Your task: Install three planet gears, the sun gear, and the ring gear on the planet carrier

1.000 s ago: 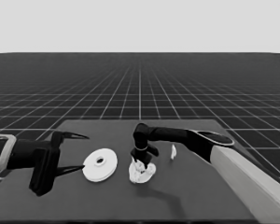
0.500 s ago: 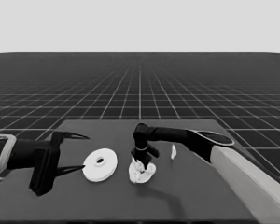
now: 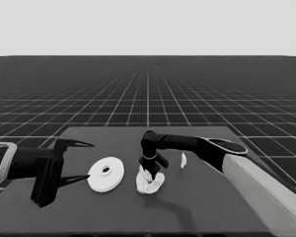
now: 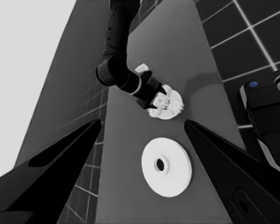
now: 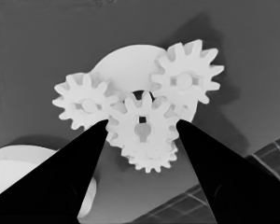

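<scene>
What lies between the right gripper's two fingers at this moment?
In the right wrist view, the right gripper straddles the centre gear seated among the other gears on the smaller round part.

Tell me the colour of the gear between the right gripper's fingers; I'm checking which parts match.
White, like the other gears; the right wrist view shows the gear best.

The right hand (image 3: 153, 174) stands over the smaller round part (image 5: 130, 65), its fingers spread either side of the middle gear (image 5: 142, 128), so the way down onto that cluster is taken. Three more gears (image 5: 86, 105) crowd beside it. The larger round part (image 3: 105, 174) lies between this cluster and the left hand (image 3: 74, 162), near both. A thin white piece (image 3: 183, 160) lies just beside the right arm. The worktop (image 3: 197, 212) nearer the camera is bare.
</scene>
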Robot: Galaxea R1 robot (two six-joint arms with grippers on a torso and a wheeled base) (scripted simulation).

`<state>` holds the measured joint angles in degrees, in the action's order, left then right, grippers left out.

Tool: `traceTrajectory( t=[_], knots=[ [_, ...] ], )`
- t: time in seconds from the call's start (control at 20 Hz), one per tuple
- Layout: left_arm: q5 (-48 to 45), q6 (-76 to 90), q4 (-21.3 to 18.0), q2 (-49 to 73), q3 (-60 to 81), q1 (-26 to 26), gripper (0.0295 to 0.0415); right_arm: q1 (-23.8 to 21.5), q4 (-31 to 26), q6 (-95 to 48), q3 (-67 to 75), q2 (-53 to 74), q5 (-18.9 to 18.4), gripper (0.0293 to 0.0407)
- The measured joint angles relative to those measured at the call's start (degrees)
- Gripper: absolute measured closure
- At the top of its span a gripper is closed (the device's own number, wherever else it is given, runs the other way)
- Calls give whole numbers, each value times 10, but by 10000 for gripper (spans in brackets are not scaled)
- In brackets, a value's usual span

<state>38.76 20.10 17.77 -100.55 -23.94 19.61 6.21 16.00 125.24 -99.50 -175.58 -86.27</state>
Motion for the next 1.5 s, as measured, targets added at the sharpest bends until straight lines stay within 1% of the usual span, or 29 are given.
traceTrajectory(
  t=[0.9,1.0,1.05,1.15,1.4,1.45,1.5],
  knots=[
    [0,0,0,0,0,0,326,1,0,108,0,0,0,390],
    [0,0,0,0,0,0,326,1,0,114,0,0,0,330],
    [0,0,0,0,0,0,326,1,0,115,0,0,0,320],
    [0,0,0,0,0,0,326,1,0,116,0,0,0,316],
    [0,0,0,0,0,0,326,1,0,117,0,0,0,315],
    [0,0,0,0,0,0,326,-27,-25,-109,21,5,-15,307],
    [0,0,0,0,0,0,326,-49,-41,-250,32,7,-20,309]
  ],
)
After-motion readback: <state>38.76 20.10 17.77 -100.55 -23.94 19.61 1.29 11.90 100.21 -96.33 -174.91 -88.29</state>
